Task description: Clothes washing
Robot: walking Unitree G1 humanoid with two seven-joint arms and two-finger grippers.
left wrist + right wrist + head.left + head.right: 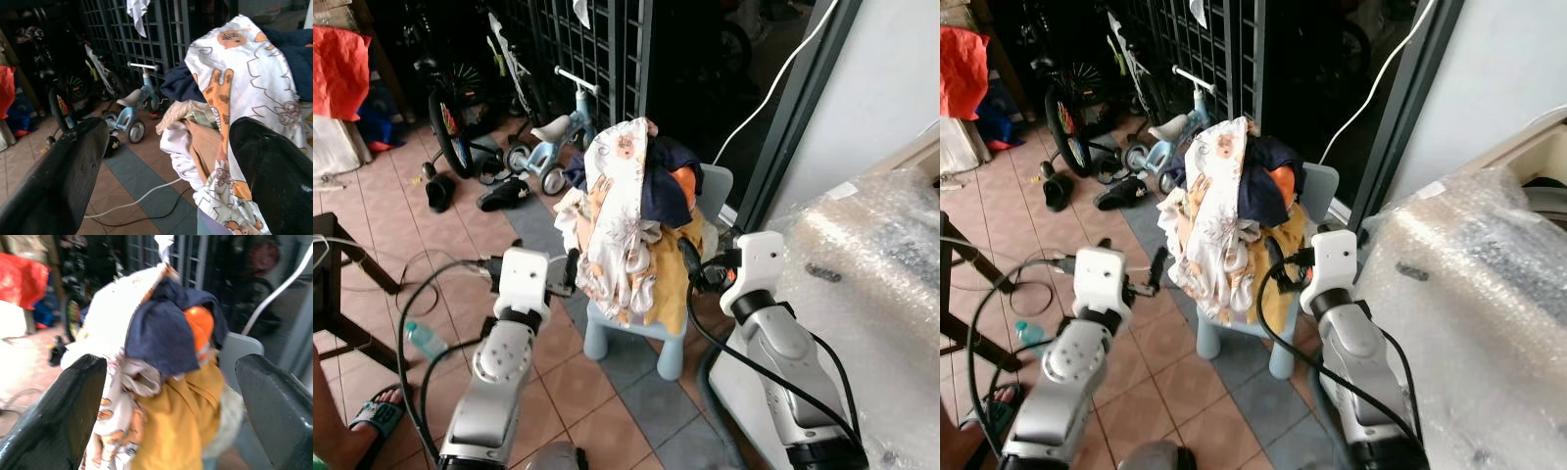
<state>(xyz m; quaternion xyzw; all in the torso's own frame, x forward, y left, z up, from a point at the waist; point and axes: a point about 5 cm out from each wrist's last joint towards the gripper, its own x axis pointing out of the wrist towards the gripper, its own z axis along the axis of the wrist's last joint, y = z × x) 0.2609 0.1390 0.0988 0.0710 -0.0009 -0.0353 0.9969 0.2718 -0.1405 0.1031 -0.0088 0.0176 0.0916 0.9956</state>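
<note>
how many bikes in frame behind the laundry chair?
2. A dark full-size bicycle leans at the back left by the grille; a small light-blue balance bike stands just behind the clothes pile. More may be hidden in the dark.

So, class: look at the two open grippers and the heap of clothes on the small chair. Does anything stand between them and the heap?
Nothing visible does. The left gripper and right gripper flank the clothes pile on the blue chair, fingers apart, with only open air between them and the fabric.

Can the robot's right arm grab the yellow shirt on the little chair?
Probably yes. The right gripper is open and right beside the yellow shirt hanging off the chair's pile, with nothing between them.
</note>
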